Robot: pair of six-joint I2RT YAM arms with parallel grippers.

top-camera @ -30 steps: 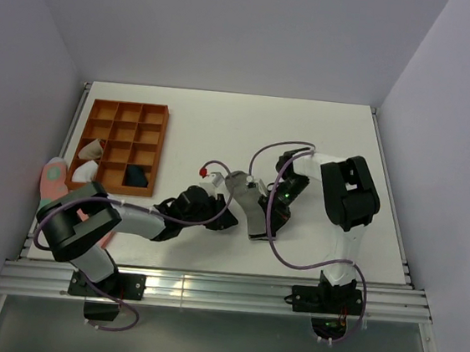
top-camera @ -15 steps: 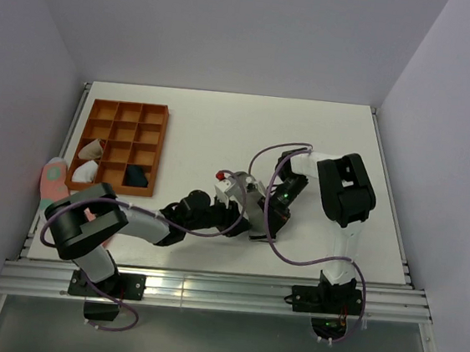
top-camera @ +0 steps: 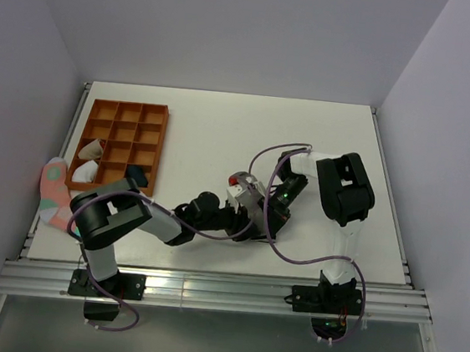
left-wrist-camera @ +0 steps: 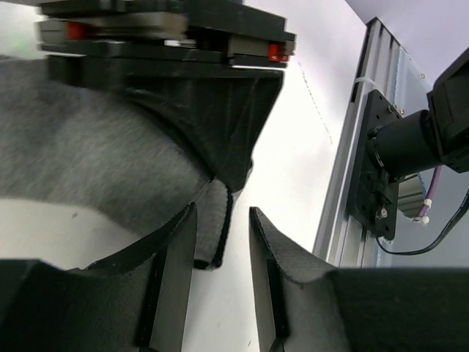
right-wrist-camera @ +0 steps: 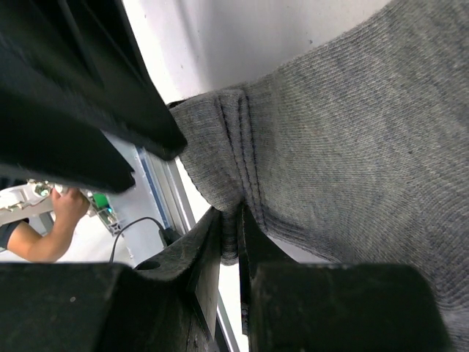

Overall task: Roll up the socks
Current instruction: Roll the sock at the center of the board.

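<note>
The grey sock (top-camera: 252, 201) lies mid-table between both grippers. In the right wrist view my right gripper (right-wrist-camera: 236, 218) is shut on a fold of the grey sock (right-wrist-camera: 352, 132) near its seam. My left gripper (left-wrist-camera: 222, 214) is open, and the sock's dark-edged cuff (left-wrist-camera: 212, 235) lies just inside its left finger (left-wrist-camera: 172, 279). The rest of the sock (left-wrist-camera: 88, 161) spreads to the left under the right gripper's black body (left-wrist-camera: 212, 110). In the top view the left gripper (top-camera: 244, 219) and right gripper (top-camera: 271, 217) almost touch. A dark navy bundle (top-camera: 137, 175) sits in a tray compartment.
The orange divided tray (top-camera: 129, 108) stands at the left with two pale bundles (top-camera: 88, 161) in its left compartments. A pink sock with a teal spot (top-camera: 53, 191) lies by the table's left edge. The aluminium rail (left-wrist-camera: 352, 183) runs along the near edge.
My left arm has stretched further right, bringing its gripper up against the grey sock and the right gripper. The right gripper has stayed on the sock.
</note>
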